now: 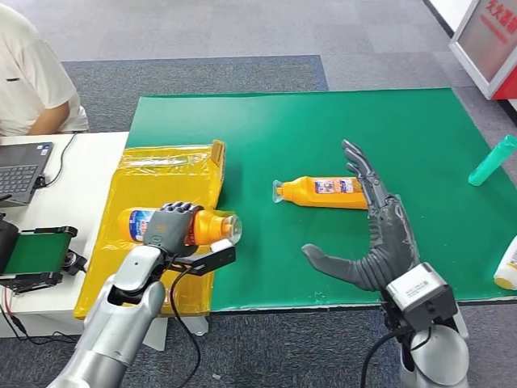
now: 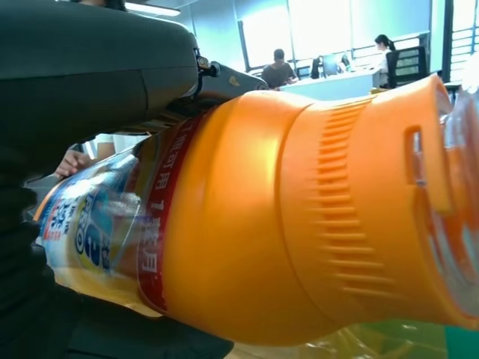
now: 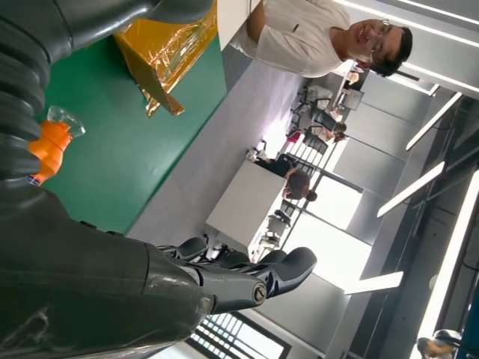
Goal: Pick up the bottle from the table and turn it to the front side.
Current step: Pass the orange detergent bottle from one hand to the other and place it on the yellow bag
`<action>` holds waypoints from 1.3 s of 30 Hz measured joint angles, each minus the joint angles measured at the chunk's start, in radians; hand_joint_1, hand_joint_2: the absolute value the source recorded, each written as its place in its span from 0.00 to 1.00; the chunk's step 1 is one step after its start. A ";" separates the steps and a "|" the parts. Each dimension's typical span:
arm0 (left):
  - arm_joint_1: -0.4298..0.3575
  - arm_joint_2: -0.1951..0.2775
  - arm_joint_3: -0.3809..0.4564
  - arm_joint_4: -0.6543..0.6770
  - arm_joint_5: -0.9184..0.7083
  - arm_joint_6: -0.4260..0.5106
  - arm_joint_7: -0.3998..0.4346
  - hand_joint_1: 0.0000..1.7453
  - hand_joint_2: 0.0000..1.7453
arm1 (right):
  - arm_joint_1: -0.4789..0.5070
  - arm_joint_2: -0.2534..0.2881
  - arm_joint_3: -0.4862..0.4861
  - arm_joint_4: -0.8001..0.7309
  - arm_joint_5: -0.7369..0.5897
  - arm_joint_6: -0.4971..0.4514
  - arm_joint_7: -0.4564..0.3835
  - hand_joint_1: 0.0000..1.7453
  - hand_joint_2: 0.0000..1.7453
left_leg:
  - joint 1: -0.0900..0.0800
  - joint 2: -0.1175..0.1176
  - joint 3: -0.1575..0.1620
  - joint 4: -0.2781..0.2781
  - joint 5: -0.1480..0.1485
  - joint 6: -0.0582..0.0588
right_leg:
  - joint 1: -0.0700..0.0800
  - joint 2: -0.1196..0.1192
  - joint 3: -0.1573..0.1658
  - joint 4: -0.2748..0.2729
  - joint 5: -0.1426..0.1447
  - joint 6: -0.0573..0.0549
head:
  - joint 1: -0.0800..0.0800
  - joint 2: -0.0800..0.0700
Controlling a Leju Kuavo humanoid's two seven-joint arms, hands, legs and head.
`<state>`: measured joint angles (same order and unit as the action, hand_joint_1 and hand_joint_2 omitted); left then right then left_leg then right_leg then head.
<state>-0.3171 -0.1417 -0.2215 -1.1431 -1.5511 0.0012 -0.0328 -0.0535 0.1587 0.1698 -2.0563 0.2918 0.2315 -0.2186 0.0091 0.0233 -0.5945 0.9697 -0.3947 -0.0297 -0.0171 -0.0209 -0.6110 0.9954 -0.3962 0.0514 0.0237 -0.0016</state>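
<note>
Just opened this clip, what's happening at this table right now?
The robot's left hand grips an orange bottle on its side above a cardboard box covered in yellow tape. The right hand is open, fingers spread, beside a second orange bottle lying on the green mat. A person sits at a laptop nearby.

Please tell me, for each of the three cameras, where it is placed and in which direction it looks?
Head view: high on the body, looking forward and down at the green mat; both arms show, left hand gripping an orange bottle, right hand spread.
Left wrist view: behind the left hand, close on that bottle.
Right wrist view: behind the right hand, looking across the mat into the room.
Shared: head and right wrist views both show the second bottle.
</note>
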 joint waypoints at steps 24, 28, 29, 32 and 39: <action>-0.012 -0.026 0.042 0.016 0.010 -0.045 0.035 0.00 1.00 | 0.028 0.000 0.000 -0.054 0.030 0.002 -0.011 0.00 1.00 | 0.000 0.000 0.000 0.000 0.000 0.000 | 0.000 0.000 0.000 0.000 0.000 0.000 | 0.000 0.000; -0.001 -0.047 0.083 -0.028 0.107 -0.038 -0.024 0.00 1.00 | 0.041 0.000 -0.001 -0.058 0.041 0.001 -0.005 0.00 1.00 | 0.000 0.000 0.000 0.000 0.000 0.000 | 0.000 0.000 0.000 0.000 0.000 0.000 | 0.000 0.000; 0.003 -0.054 0.095 -0.044 0.139 -0.040 -0.037 0.00 1.00 | 0.044 0.000 -0.001 -0.058 0.043 0.000 -0.004 0.00 1.00 | 0.000 0.000 0.000 0.000 0.000 0.000 | 0.000 0.000 0.000 0.000 0.000 0.000 | 0.000 0.000; 0.014 -0.074 0.125 -0.100 0.256 -0.091 -0.054 0.00 0.50 | 0.049 0.000 -0.004 -0.060 0.047 -0.001 0.001 0.00 1.00 | 0.000 0.000 0.000 0.000 0.000 0.000 | 0.000 0.000 0.000 0.000 0.000 0.000 | 0.000 0.000; 0.062 -0.111 0.176 -0.249 0.764 -0.366 0.005 0.00 0.50 | 0.055 0.000 -0.033 -0.058 0.028 -0.012 -0.004 0.00 1.00 | 0.000 0.000 -0.001 0.000 0.000 0.000 | 0.000 0.000 0.001 0.000 0.000 0.000 | 0.000 0.000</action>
<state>-0.2556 -0.2530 -0.0460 -1.3916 -0.7867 -0.3643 -0.0275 0.0013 0.1587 0.1368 -2.1144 0.3195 0.2194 -0.2230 0.0091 0.0233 -0.5951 0.9697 -0.3945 -0.0297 -0.0171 -0.0208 -0.6105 0.9954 -0.3961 0.0515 0.0237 -0.0017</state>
